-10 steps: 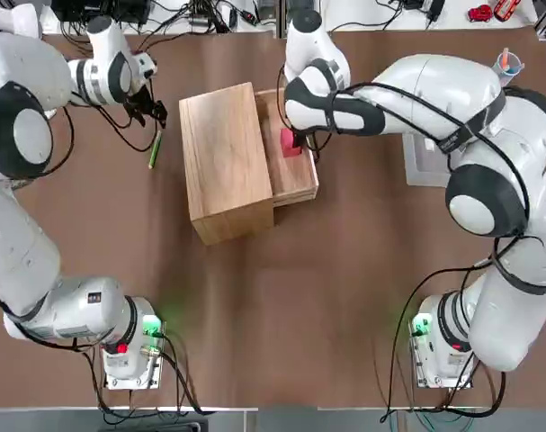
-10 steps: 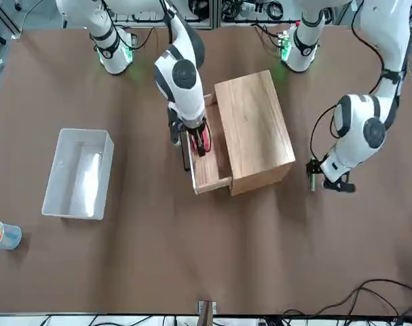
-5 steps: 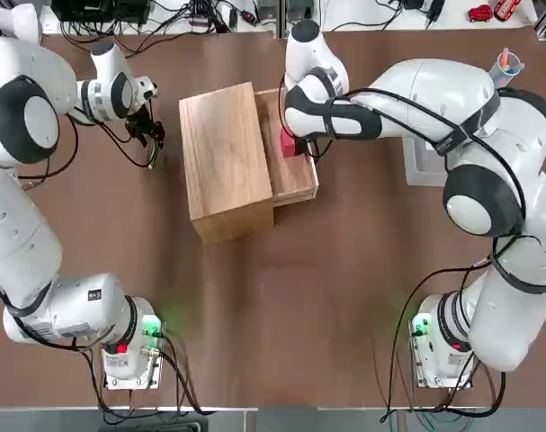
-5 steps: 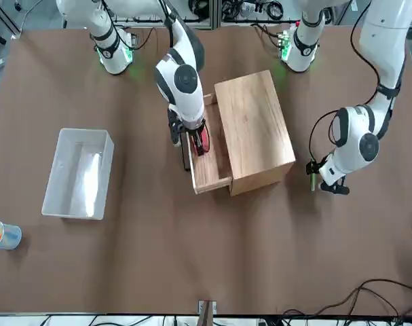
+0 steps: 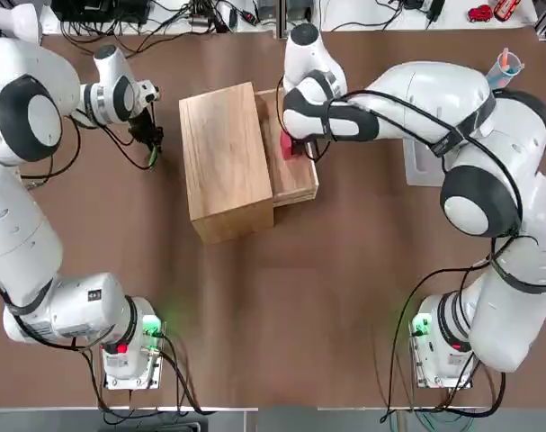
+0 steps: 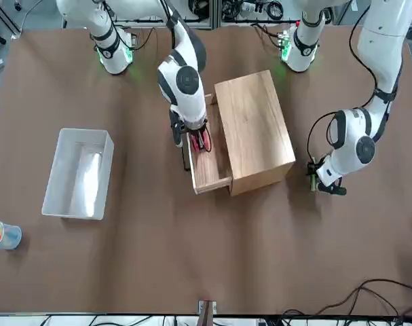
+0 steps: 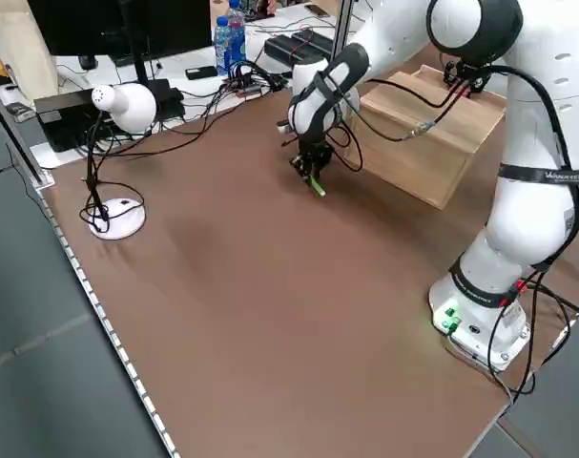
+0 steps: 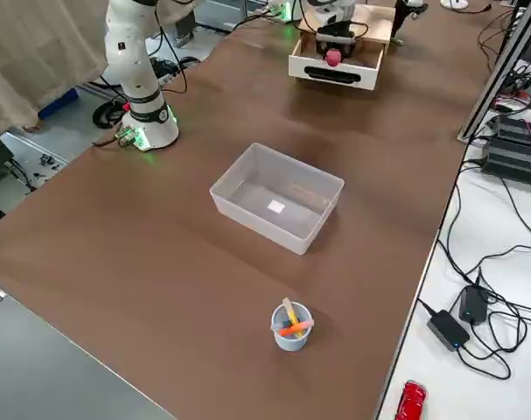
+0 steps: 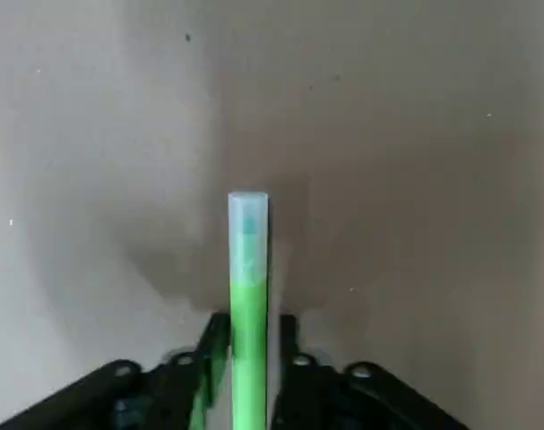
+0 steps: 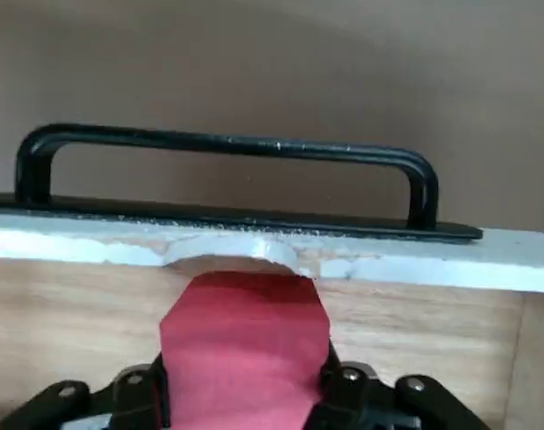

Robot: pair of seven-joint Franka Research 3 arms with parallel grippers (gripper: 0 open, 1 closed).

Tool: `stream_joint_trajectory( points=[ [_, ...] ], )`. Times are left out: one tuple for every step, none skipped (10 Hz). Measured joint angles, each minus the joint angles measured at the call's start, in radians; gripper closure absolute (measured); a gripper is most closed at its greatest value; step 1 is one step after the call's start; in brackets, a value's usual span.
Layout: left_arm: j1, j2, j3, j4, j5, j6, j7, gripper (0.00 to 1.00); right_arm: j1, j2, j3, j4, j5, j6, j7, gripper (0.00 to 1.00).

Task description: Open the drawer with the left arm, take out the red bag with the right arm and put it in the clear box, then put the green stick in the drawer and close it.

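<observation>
Shifted slightly since the earlier frame, the white jointed left arm (image 5: 39,117) at upper left has its hand (image 9: 256,331) closed around the slim green plastic stick (image 9: 249,349), while at upper centre, in the pale wooden drawer (image 5: 295,184), the right hand (image 10: 246,358), partly open, grips the soft red cloth bag (image 10: 245,327).
</observation>
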Motion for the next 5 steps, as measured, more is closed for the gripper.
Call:
stream_joint_trajectory(
  points=[
    [0.000,-0.003,-0.001,0.003,0.000,0.000,-0.009,0.82,-0.006,0.000,-0.003,0.001,0.043,-0.001,-0.061,0.42],
    [0.000,-0.013,-0.001,0.008,0.000,0.000,-0.013,0.82,-0.015,-0.001,-0.007,0.004,0.067,-0.005,-0.107,0.42],
    [0.000,-0.032,-0.003,0.014,0.000,-0.002,-0.022,0.82,-0.027,-0.006,-0.008,0.013,0.073,-0.009,-0.126,0.42],
    [-0.001,-0.058,-0.009,0.026,0.000,-0.015,-0.050,0.82,-0.043,-0.021,-0.009,0.027,0.073,-0.013,-0.149,0.42],
    [-0.001,-0.089,-0.023,0.043,0.000,-0.043,-0.080,0.82,-0.065,-0.046,-0.011,0.046,0.074,-0.047,-0.197,0.42]
  ],
)
